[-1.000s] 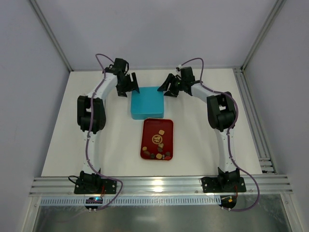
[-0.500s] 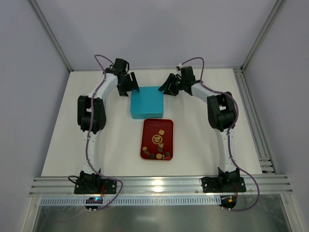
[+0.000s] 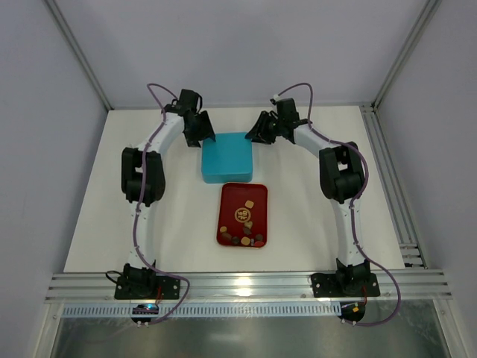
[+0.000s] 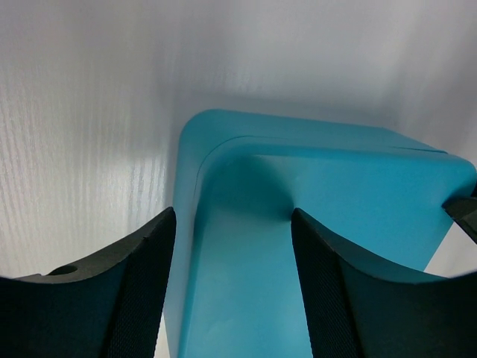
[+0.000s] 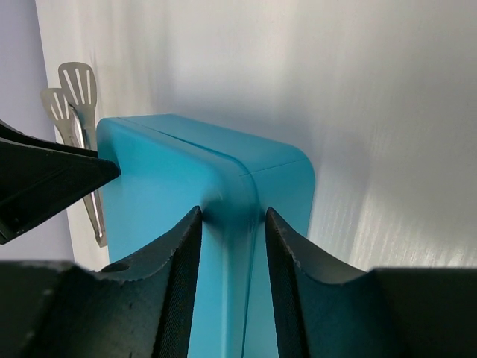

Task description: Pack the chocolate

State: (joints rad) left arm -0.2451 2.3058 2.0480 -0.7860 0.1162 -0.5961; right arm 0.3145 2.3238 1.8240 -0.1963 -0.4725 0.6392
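A teal box (image 3: 226, 157) with its lid on sits at the far middle of the table (image 3: 112, 194), and both grippers are at its far corners. The left gripper (image 4: 232, 246) straddles the far-left corner: in its wrist view the fingers (image 4: 141, 291) stand apart with the lid's rounded corner between and just beyond them, neither pad clearly touching. The right gripper (image 5: 232, 224) straddles the far-right corner; its fingers (image 5: 179, 276) are closer together, flanking the corner edge, but whether they press on it I cannot tell. Neither gripper carries anything.

The chocolates (image 3: 246, 237) lie in a red tray (image 3: 226, 195) just on the near side of the box, well away from both sets of fingers, toward the arm bases. Most cluster at the tray's near end, a few sit nearer its middle. The tray's long axis runs near to far, in line with the box.

Behind the box, the right wrist view shows a pair of metal tongs (image 5: 78, 112) lying on the table past the left finger.

The closed box with chocolates outside fits either the lid about to be lifted off or a box already shut on part of the load. Both arms are equally near the lid; its corners lie directly under the fingers.
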